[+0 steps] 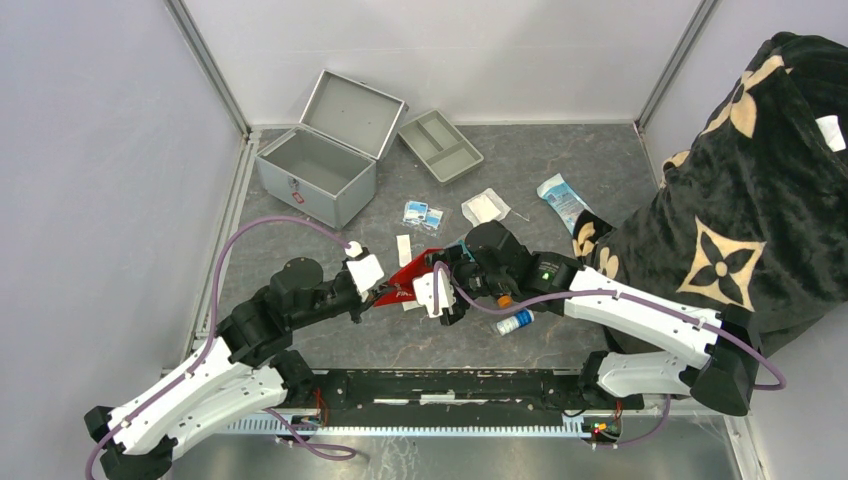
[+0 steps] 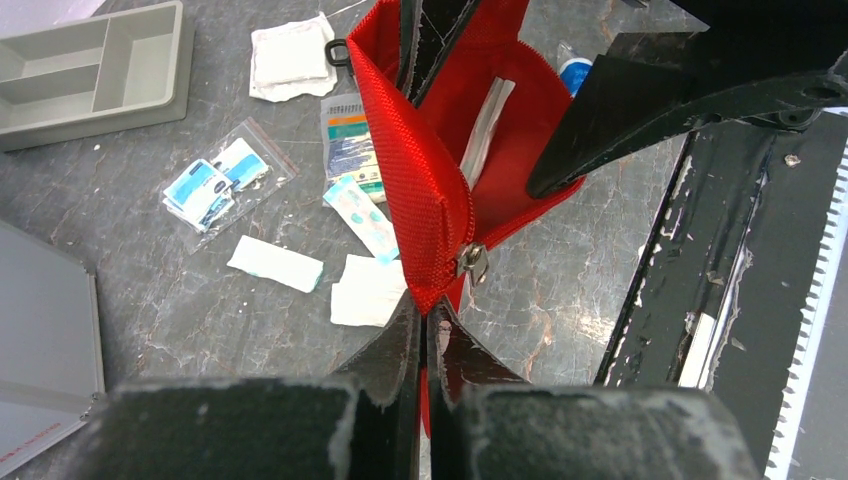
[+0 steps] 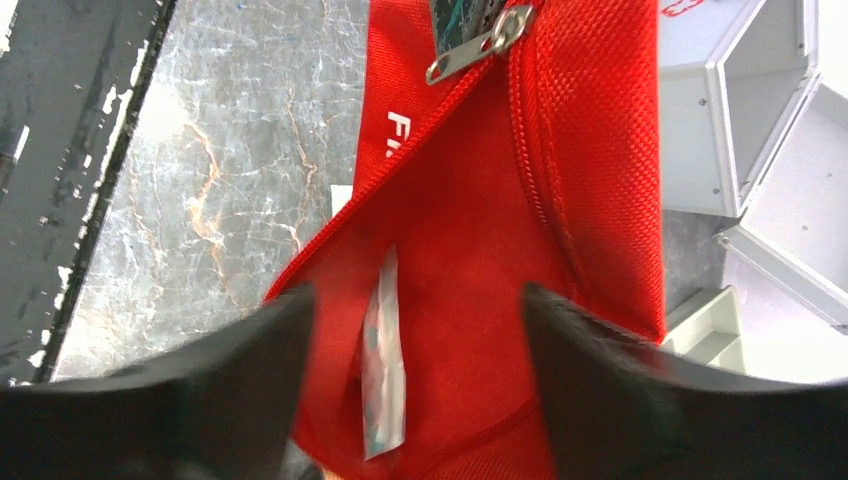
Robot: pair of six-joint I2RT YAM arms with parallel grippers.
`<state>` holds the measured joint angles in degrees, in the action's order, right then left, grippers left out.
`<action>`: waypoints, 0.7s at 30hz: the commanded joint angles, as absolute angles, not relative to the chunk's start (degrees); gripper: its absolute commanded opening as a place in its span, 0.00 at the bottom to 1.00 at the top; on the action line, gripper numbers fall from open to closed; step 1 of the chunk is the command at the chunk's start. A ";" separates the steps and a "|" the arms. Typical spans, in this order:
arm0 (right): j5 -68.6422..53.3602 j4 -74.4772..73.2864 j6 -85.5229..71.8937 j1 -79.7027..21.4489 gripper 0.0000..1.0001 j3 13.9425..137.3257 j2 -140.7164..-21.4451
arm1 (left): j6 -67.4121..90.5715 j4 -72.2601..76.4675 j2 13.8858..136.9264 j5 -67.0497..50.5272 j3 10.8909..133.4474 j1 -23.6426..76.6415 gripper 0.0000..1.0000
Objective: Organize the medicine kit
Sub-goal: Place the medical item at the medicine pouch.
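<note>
Red pouch (image 1: 405, 276); silver-grey case (image 1: 300, 190); grey marbled tabletop (image 1: 600, 170); black blanket (image 1: 770, 170), beige flowers.

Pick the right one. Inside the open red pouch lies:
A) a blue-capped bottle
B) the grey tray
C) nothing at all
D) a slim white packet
D: both wrist views look into the open pouch and show a slim white packet lying inside it.
</note>
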<state>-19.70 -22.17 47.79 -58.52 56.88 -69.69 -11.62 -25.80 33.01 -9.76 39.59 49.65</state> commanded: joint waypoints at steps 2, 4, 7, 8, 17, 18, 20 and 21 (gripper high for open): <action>-22.08 -22.60 47.73 -58.87 0.98 58.18 -69.22 | -13.59 -23.66 32.96 -11.42 41.75 49.92 0.02; -22.22 -22.59 47.85 -58.87 0.98 58.16 -69.17 | -13.69 -23.75 32.93 -11.41 41.76 49.92 0.02; -21.65 -22.54 47.83 -58.81 0.98 58.17 -69.25 | -13.75 -23.73 32.92 -11.37 41.68 49.92 0.02; -21.43 -22.59 47.88 -58.81 0.98 58.18 -69.26 | -13.77 -23.79 32.91 -11.35 41.70 49.88 0.02; -18.53 -21.53 47.05 -58.84 0.94 58.36 -65.47 | -13.47 -24.51 33.21 -8.94 41.61 49.88 0.02; -18.55 -21.12 46.54 -58.85 0.92 58.19 -64.85 | -13.29 -24.52 33.27 -8.38 41.54 49.92 0.02; -18.93 -20.65 45.43 -58.81 0.86 58.18 -63.44 | -13.03 -24.41 33.40 -7.70 41.45 49.92 0.02; -19.11 -20.79 44.96 -58.83 0.83 58.20 -63.10 | -12.94 -24.35 33.52 -7.39 41.40 49.92 0.02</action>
<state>-19.07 -22.39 47.33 -58.50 56.88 -66.32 -11.66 -26.46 33.28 -9.04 39.59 49.65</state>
